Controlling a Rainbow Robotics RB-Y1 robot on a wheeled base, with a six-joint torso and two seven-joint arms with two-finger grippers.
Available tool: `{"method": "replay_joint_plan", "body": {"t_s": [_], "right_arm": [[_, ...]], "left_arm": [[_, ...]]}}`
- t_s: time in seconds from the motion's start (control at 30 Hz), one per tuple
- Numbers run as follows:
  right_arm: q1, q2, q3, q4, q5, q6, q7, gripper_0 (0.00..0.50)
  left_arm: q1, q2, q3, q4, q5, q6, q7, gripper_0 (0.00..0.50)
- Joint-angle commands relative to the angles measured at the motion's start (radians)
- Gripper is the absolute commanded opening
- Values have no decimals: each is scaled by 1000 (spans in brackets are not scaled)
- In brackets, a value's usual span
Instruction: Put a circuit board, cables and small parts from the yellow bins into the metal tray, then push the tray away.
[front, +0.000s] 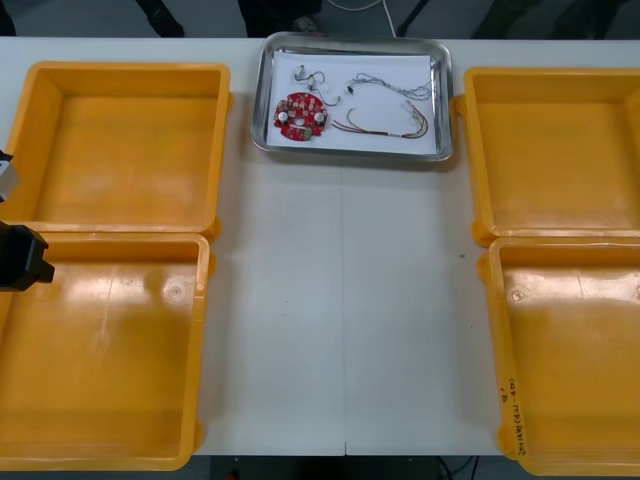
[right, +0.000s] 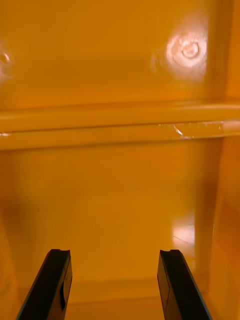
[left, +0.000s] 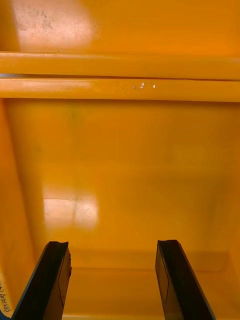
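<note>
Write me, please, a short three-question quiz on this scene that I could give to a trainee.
1. True or false: the red circuit board lies inside the metal tray.
2. Where on the table does the tray stand? A) at the near edge; B) at the far edge, between the two far yellow bins; C) at the middle.
3. Fill in: the left gripper and the right gripper each hang over a bin floor, and both are ____, with nothing between the fingers.

Key: 1 true; 2 B; 3 open.
</note>
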Motion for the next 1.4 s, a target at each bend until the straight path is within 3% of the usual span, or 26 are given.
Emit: {"method": "replay_joint_plan", "body": {"t_s": [0.03, 0.37, 1.4], "right_arm": [[54, -45, -40, 28, -13, 2, -13, 500], [54, -40, -92, 115, -105, -40, -27, 500], [49, -40, -71, 71, -99, -71, -41, 500]], "left_arm": [[11, 32, 28, -22, 6, 6, 50, 500], [11, 32, 28, -22, 6, 6, 50, 500], [11, 32, 28, -22, 6, 6, 50, 500]]}}
